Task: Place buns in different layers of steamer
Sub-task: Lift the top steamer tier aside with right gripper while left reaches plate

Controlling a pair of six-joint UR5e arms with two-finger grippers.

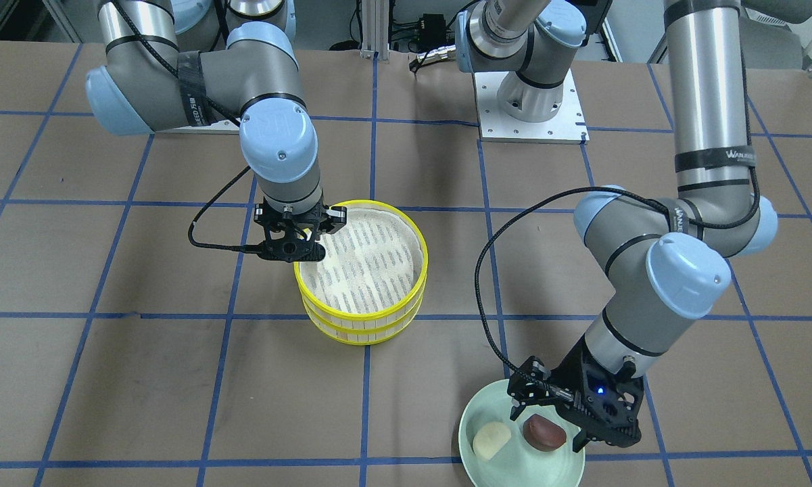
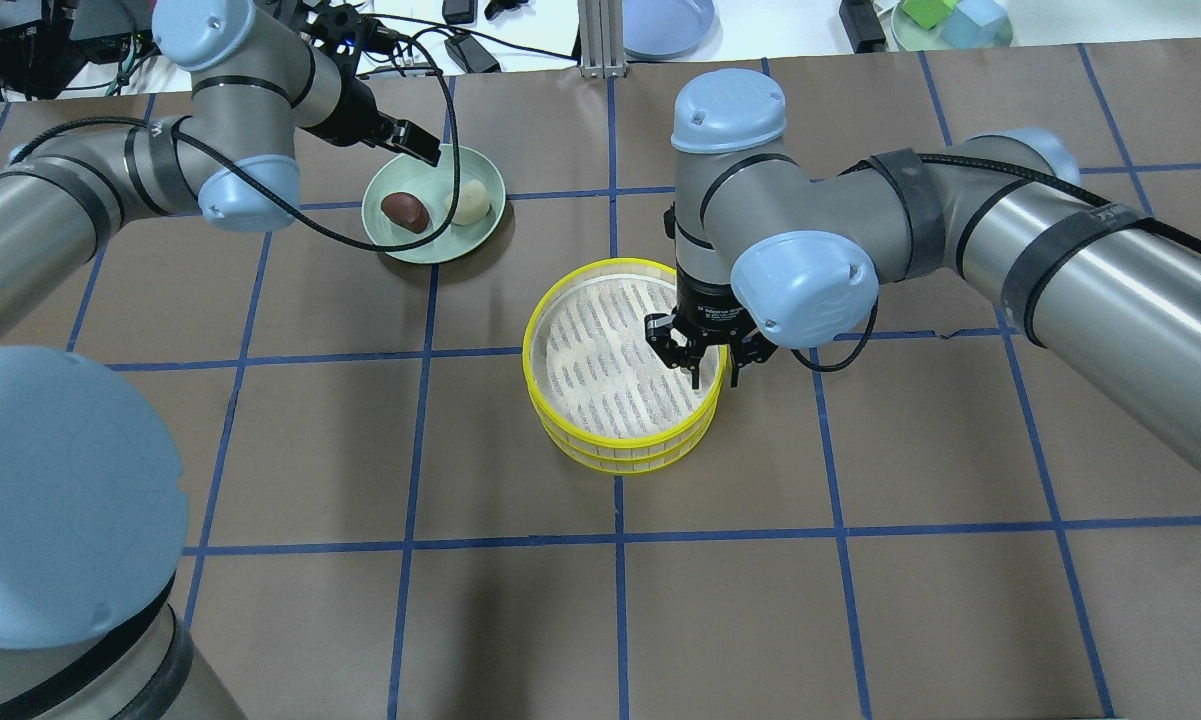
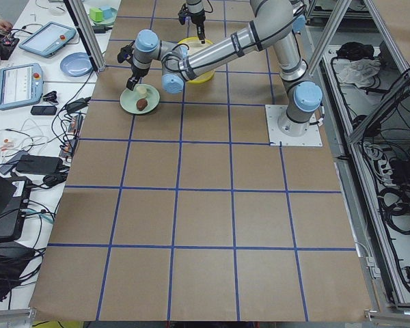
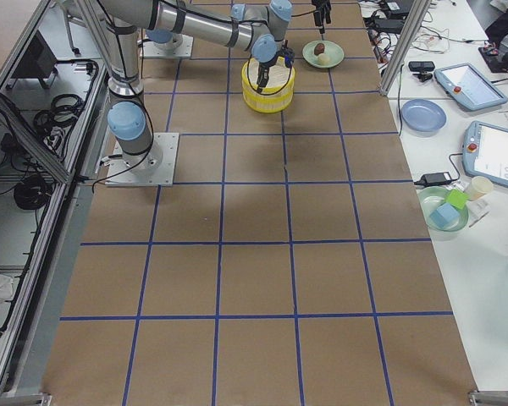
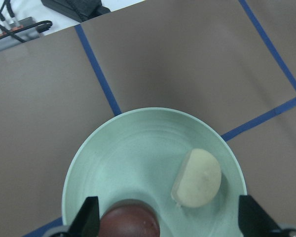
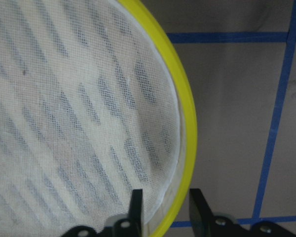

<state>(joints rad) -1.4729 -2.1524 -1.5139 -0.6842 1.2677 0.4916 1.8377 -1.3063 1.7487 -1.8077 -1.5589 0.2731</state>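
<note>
Buns: two small round lumps, a brown bun (image 1: 544,433) and a white bun (image 1: 491,440). They lie side by side on the green plate (image 1: 527,468), well apart from the steamer.
Feel: they look soft and light, so squeeze gently. The shiny brown one may slip.
Where to hold: across the fat middle, from both sides.
Left gripper (image 1: 546,427): jaws wide open, one finger on each side of the brown bun, holding nothing.
Steamer: top tray (image 6: 186,123) sits on bottom tray (image 1: 362,333). Both look stiff and light.
Right gripper (image 6: 166,197): jaws a little apart, one inside and one outside the top tray's yellow rim. It does not look squeezed yet.
</note>
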